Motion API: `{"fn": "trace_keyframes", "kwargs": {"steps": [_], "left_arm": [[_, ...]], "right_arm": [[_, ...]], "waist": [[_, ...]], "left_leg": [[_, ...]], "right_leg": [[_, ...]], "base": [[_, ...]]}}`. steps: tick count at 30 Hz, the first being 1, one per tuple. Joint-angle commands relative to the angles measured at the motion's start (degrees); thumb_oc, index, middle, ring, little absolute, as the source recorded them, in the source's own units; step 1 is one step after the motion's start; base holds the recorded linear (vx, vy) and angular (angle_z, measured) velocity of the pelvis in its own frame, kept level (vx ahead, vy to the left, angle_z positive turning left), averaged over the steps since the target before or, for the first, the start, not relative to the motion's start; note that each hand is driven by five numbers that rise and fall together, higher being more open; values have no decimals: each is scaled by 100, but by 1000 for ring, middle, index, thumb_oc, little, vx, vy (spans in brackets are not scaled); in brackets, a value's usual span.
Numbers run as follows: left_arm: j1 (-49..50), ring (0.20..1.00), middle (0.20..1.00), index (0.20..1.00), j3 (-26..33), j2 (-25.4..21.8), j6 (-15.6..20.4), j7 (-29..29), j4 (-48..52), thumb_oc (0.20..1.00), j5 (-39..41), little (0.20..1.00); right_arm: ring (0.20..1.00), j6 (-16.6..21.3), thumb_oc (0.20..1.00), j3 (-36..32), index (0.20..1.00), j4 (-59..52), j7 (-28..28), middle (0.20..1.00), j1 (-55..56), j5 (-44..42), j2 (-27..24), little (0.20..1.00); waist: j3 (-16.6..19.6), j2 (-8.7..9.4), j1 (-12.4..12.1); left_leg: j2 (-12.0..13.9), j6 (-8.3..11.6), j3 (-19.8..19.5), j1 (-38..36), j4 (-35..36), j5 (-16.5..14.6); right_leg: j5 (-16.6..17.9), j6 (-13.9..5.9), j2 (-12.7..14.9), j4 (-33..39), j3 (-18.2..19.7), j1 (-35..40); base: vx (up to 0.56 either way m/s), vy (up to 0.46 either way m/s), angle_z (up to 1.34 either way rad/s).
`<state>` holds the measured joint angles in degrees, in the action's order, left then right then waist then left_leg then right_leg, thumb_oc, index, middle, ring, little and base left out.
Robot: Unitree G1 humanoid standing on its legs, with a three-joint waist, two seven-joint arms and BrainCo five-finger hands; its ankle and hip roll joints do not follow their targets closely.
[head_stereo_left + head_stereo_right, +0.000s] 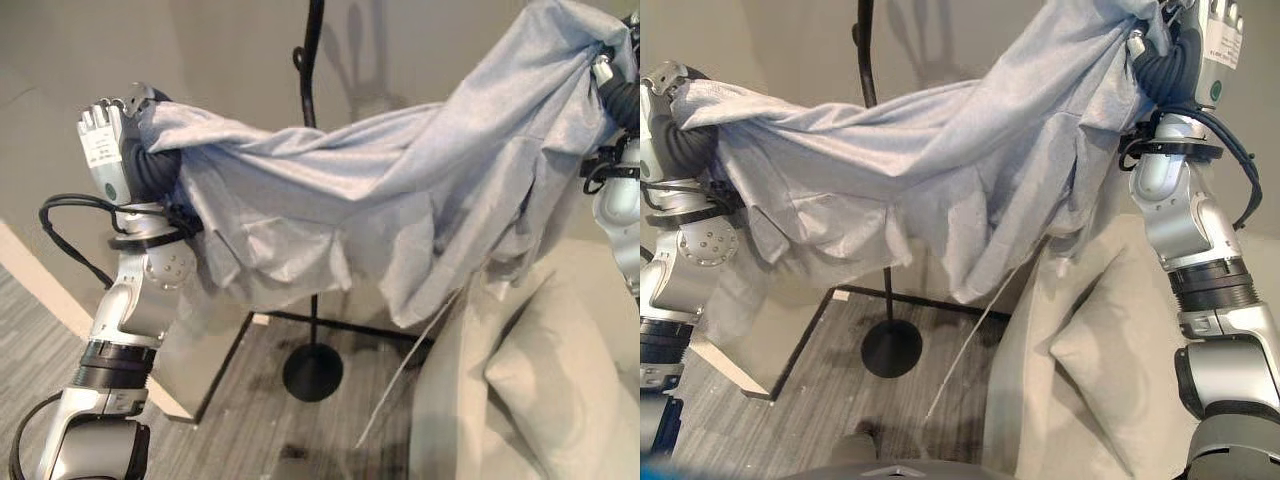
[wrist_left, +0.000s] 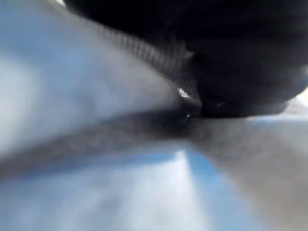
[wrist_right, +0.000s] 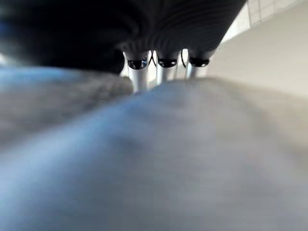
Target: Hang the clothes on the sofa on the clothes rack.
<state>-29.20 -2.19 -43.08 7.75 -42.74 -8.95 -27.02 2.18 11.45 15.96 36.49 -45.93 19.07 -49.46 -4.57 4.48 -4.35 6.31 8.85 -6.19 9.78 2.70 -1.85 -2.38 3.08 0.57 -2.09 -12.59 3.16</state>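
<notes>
**Grey garment stretched between my two robot hands, in front of the rack**

I hold the pale grey garment [image 1: 380, 190] up in the air, spread wide between both arms. My left robot hand [image 1: 105, 135] is at its left end, raised to about shoulder height, and the cloth wraps over and around it; in the left wrist view the fabric covers the fingers, but they are nearly closed. My right robot hand [image 1: 1185, 45] is higher, at the garment's right end, with the cloth bunched against it. In the right wrist view the fingers [image 3: 166, 67] reach down behind a fold of cloth and their tips are hidden, but they are nearly closed on the garment.

The garment sags in the middle and hangs in loose folds, with a thin drawstring [image 1: 965, 350] dangling toward the floor [image 1: 250, 420]. Behind it stands the black clothes rack [image 1: 312, 60], its pole passing behind the cloth down to a round base [image 1: 312, 372]. The beige sofa [image 1: 1040, 400] with a cushion [image 1: 1120, 370] sits below my right arm.
</notes>
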Motion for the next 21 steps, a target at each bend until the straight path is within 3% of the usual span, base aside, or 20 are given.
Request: {"fn": "trace_keyframes", "kwargs": {"steps": [1,4,9,14,21], "left_arm": [[-379,200,200,200,198,-423,18,-37,51,200,418,200],[-452,200,200,200,132,-491,18,-3,8,200,426,200],[-931,200,200,200,-283,-883,-1,-32,-464,200,560,200],[-1220,200,200,200,-697,-1013,-27,140,-983,200,742,200],[-1024,200,200,200,-979,-638,40,443,-1197,200,926,200]], "right_arm": [[200,-1,200,205,200,701,110,200,-680,-388,-196,200],[200,-45,200,302,200,811,90,200,-762,-380,-204,200],[200,-157,200,824,200,2035,104,200,-1383,-599,-227,200],[200,-216,200,1312,200,2894,-61,200,-1965,-824,-319,200],[200,-257,200,1704,200,3661,-427,200,-2088,-879,-273,200]], "waist": [[359,52,-258],[505,80,-304],[760,265,-403],[866,263,-360],[900,295,-330]], "left_leg": [[-74,-155,170,162,-101,812],[-112,-153,231,49,-197,933],[-351,-394,560,-78,-407,700],[-471,-531,755,-124,-424,572],[-620,-619,847,-144,-344,506]], "right_leg": [[-732,-615,76,386,-151,1016],[-791,-654,168,343,-151,1160],[-822,-875,516,41,-100,1155],[-761,-1026,688,-184,-61,1008],[-602,-1140,777,-208,-69,911]], "base": [[314,119,-53],[289,122,-37],[244,157,-41],[122,116,-10],[105,83,-1]]}}
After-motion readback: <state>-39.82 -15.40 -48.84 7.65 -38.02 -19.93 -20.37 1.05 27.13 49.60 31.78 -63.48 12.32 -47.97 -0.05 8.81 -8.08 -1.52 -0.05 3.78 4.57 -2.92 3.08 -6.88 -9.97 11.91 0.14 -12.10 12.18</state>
